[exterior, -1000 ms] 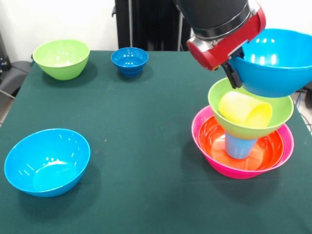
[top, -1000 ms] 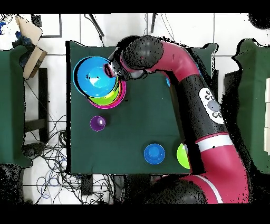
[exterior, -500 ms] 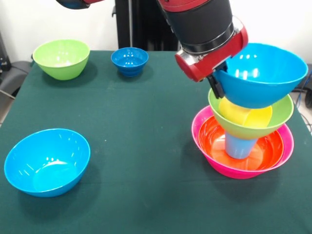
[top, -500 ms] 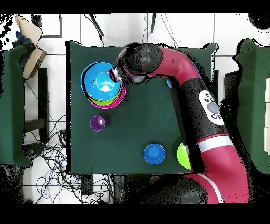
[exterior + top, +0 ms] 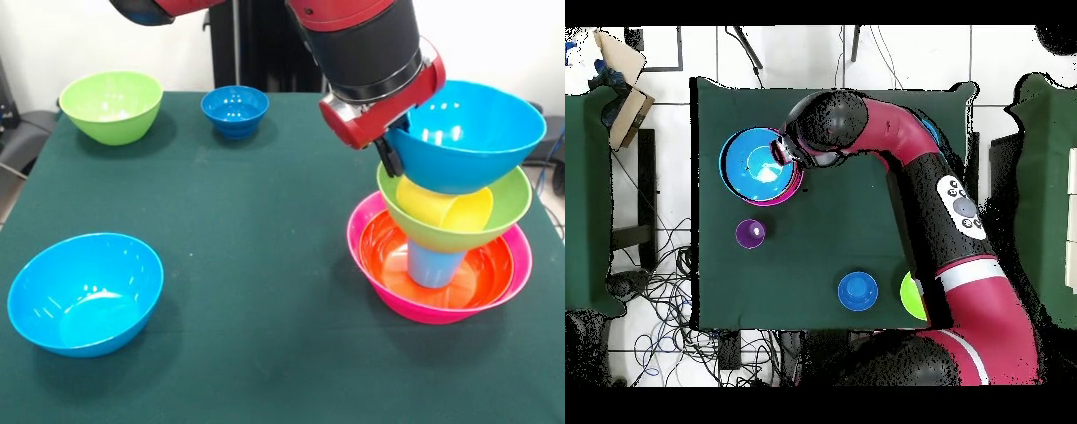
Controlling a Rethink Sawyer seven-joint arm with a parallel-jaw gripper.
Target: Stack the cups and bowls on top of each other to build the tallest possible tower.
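Observation:
The tower stands at the right in the front view: a large pink bowl point(image 5: 521, 258) holds an orange bowl point(image 5: 386, 247). A light blue cup point(image 5: 433, 265) stands in the orange bowl and carries a lime green bowl point(image 5: 514, 205). A yellow cup point(image 5: 441, 205) lies tilted in that green bowl. My gripper point(image 5: 389, 155) is shut on the left rim of a bright blue bowl point(image 5: 468, 132), which sits just over the yellow cup. From overhead, the held blue bowl point(image 5: 755, 166) covers most of the tower, and the gripper point(image 5: 779, 152) is at its rim. The purple cup point(image 5: 750, 234) stands alone on the table.
A second lime green bowl point(image 5: 111, 106) and a small dark-blue bowl point(image 5: 235, 110) sit at the far left. Another bright blue bowl point(image 5: 86, 293) rests at the near left. The arm point(image 5: 895, 130) crosses the table above the cloth.
The gripper has carried the bright blue bowl sideways and slightly down, from off-centre above the tower to centred over the green bowl and yellow cup.

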